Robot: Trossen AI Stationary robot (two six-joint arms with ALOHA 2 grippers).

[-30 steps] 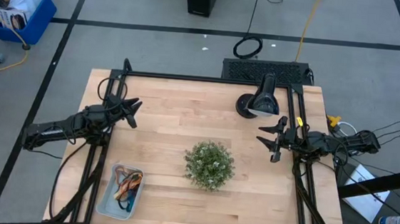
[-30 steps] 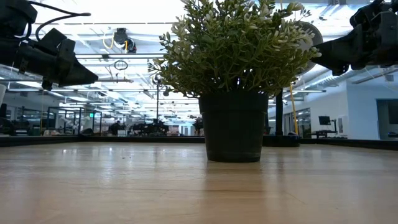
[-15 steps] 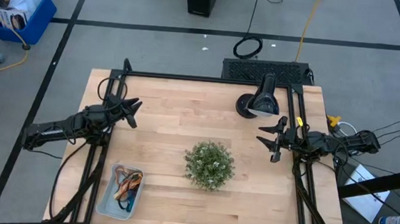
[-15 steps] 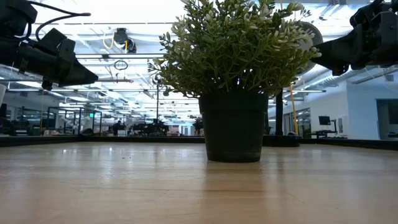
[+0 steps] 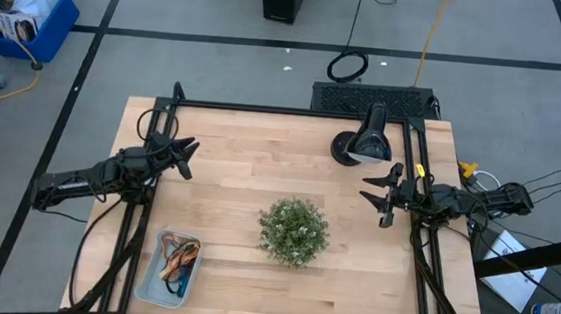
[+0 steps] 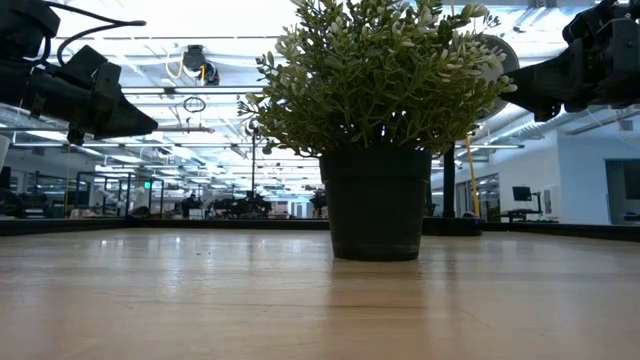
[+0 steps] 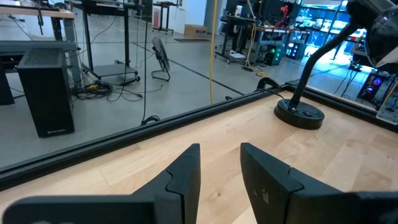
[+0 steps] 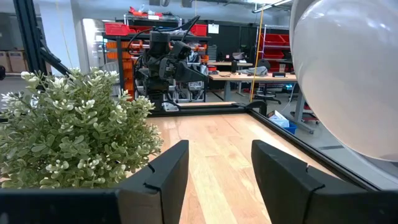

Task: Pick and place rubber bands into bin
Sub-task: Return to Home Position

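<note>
On the wooden table [image 5: 250, 165], near the front corner on the left arm's side, sits the pale blue tray [image 5: 148, 289]. The rubber bands [image 5: 180, 257] lie inside it in one tangled heap. Orange, dark and blue loops show, but they are too small and mixed up to count. The flat view across the table does not reach the tray.

The small green plant [image 5: 294, 230] stands near the middle of the table, a little toward the front. In the flat view its dark pot and leaves fill the middle, and they cover part of the black lamp [image 5: 367, 144] behind it.

The left gripper [image 5: 191, 161] hangs above the table's left edge, well apart from the tray. Its fingers are spread and hold nothing. Its wrist view shows bare wood in the gap between them.

The right gripper [image 5: 373, 193] hangs above the right edge, near the lamp. Its fingers are spread too, with nothing in them. In its wrist view the lamp's round white head is cut off at the edge. The plant is to the left of the other arm far behind it.

In the flat view both arms are dark shapes up high, cut off at the sides.
</note>
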